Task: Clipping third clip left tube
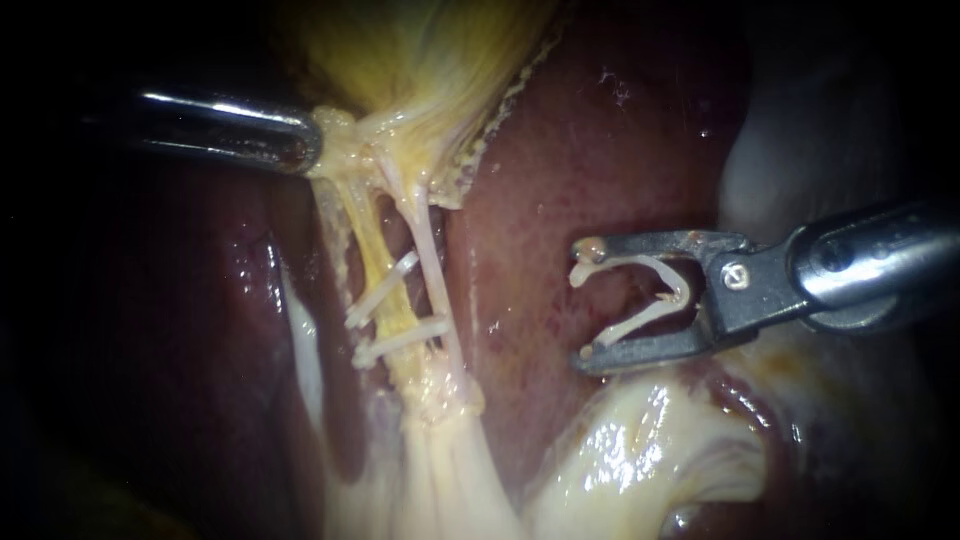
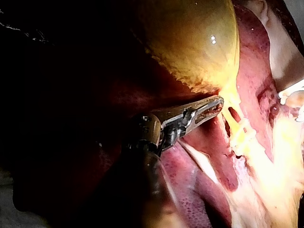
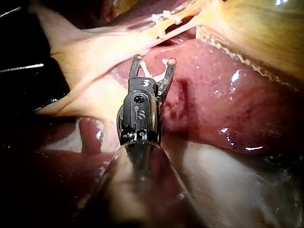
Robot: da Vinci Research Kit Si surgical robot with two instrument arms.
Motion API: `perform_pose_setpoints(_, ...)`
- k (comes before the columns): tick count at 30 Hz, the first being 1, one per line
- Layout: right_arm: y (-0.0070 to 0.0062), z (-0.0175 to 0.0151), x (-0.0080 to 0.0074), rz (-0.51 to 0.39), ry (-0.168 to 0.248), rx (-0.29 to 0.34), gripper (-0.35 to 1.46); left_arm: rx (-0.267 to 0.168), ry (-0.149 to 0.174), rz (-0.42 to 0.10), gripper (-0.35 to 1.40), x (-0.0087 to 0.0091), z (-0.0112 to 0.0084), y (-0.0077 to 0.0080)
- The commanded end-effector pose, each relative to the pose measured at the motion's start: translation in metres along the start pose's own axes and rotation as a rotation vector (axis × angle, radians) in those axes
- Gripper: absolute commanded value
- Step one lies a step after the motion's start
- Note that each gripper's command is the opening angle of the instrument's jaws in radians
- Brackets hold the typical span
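Fig.: L instrument (image 1: pixel 310 140) jaws pinch gallbladder (image 1: pixel 400 60) neck; R instrument (image 1: pixel 583 302) jaws, spread wide, carry loaded clip (image 1: pixel 630 262) over liver (image 1: pixel 560 150), well apart from left tube (image 1: pixel 375 250) w/ two clips (image 1: pixel 385 290).

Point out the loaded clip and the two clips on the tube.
loaded clip (image 1: pixel 683 293), endoscope view, its hinge bend.
upper clip on the tube (image 1: pixel 382 291), endoscope view, middle of bar.
lower clip on the tube (image 1: pixel 401 340), endoscope view, middle of bar.
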Motion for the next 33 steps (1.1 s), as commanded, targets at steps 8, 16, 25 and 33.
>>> perform_pose_setpoints(8,0.0000,0.0013,0.0008,0.114,0.017,0.010,0.50,-0.009,-0.003,0.002,-0.35,0.0003,0.0007,-0.0001)
perform_pose_setpoints(16,0.0004,0.0028,0.0016,0.234,0.085,0.033,0.50,-0.005,-0.002,0.001,-0.35,0.0004,0.0011,-0.0004)
perform_pose_setpoints(25,0.0008,0.0048,0.0021,0.302,0.142,0.081,0.49,-0.001,0.000,0.001,-0.35,0.0005,0.0015,-0.0007)
perform_pose_setpoints(33,0.0013,0.0075,0.0020,0.317,0.153,0.105,0.48,0.001,0.001,0.001,-0.35,0.0005,0.0016,-0.0008)
